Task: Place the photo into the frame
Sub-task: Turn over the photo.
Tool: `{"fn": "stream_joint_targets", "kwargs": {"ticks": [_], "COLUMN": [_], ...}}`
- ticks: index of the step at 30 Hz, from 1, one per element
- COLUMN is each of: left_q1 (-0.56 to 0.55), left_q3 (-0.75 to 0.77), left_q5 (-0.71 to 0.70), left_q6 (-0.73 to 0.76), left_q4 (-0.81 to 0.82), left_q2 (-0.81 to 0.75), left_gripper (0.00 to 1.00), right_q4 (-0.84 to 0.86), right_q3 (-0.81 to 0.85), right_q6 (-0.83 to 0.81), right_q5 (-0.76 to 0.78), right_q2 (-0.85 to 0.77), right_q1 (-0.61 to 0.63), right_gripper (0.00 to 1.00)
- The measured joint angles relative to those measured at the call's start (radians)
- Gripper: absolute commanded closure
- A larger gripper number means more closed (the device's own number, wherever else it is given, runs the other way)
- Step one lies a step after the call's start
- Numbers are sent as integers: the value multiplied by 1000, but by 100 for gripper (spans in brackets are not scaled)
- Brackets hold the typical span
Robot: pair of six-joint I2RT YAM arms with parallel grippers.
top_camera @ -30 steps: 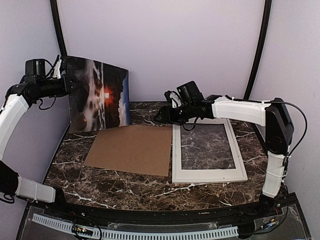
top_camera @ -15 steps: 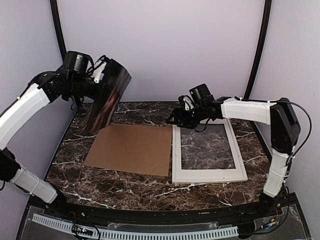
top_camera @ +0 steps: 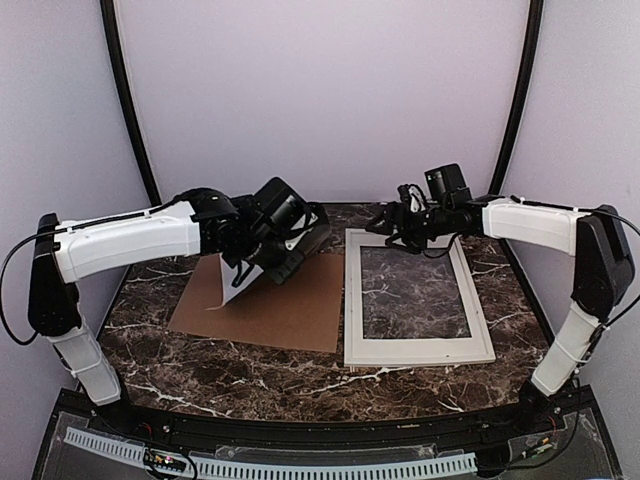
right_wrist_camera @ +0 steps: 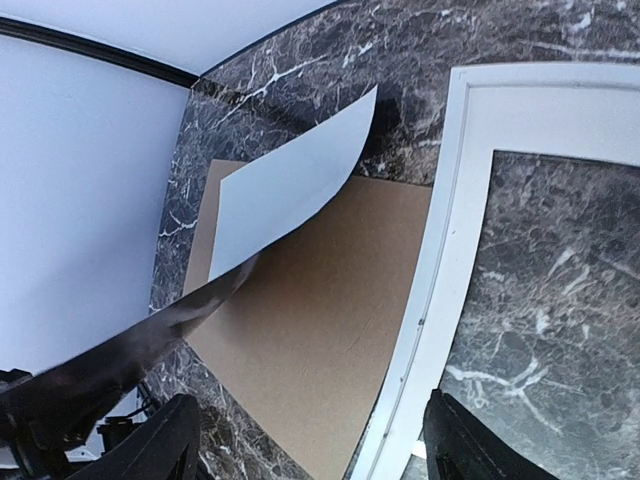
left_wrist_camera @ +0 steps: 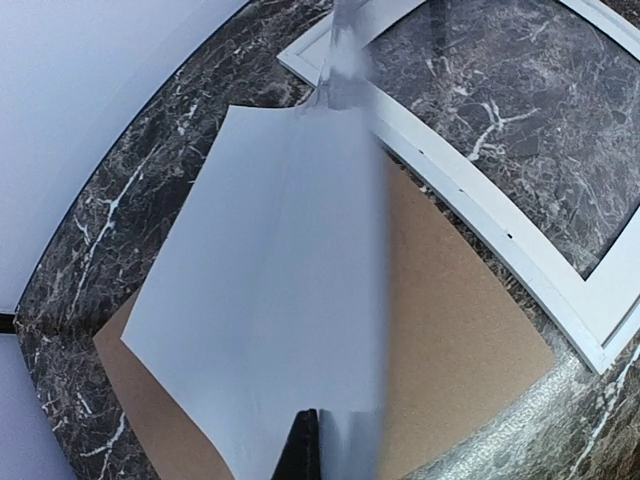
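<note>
Count: one frame (top_camera: 420,352), one brown board (top_camera: 295,310), one photo (top_camera: 236,285), two grippers.

Near edge of the table (top_camera: 250,378): dark marble-patterned surface with white veins.

Middle, right half: the frame lay flat, a rectangle with a thin white moulded border. Nothing was in it, and the marble showed through its opening.

Middle, left of centre: the board, a flat matt brown rectangle, lay with its right edge against the frame's left side. Whether it only touched the frame or was tucked slightly under could not be told.

Above the board's far left part: the photo, a thin flexible sheet, was held tilted and bowed in the air. Its plain white back was turned up. Its glossy dark face was underneath, seen only as a curled edge in the right wrist view. It was not in the frame. Whether its lowest corner touched the board could not be told.

The left gripper (left_wrist_camera: 322,445) was clamped on one edge of the photo, fingers narrow with the sheet between them.

Far edge, by the frame's far left corner: the right gripper (right_wrist_camera: 312,445) hovered with fingers spread wide, holding nothing.
</note>
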Motion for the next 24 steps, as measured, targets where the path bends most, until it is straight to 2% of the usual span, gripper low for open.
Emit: {"fn": "stream_joint_targets", "kwargs": {"ticks": [7,14,24], "left_q1": [-100,-178,-247], "left_q3": [-53,-71,-76], "left_q5": [-14,-19,-67], "left_q6": [-89,-134,-153], "left_q4": [36,79,85], "left_q2": [74,128,196], "left_gripper": [100,100,100], "right_q4": [127,242,290], "right_q3": [-105,-129,-183], "right_q6": [117,218,259], "right_q5": [-133,-230,-309], "right_q2": [37,111,181], "right_q1": [1,24,81], "right_gripper": [22,22,25]}}
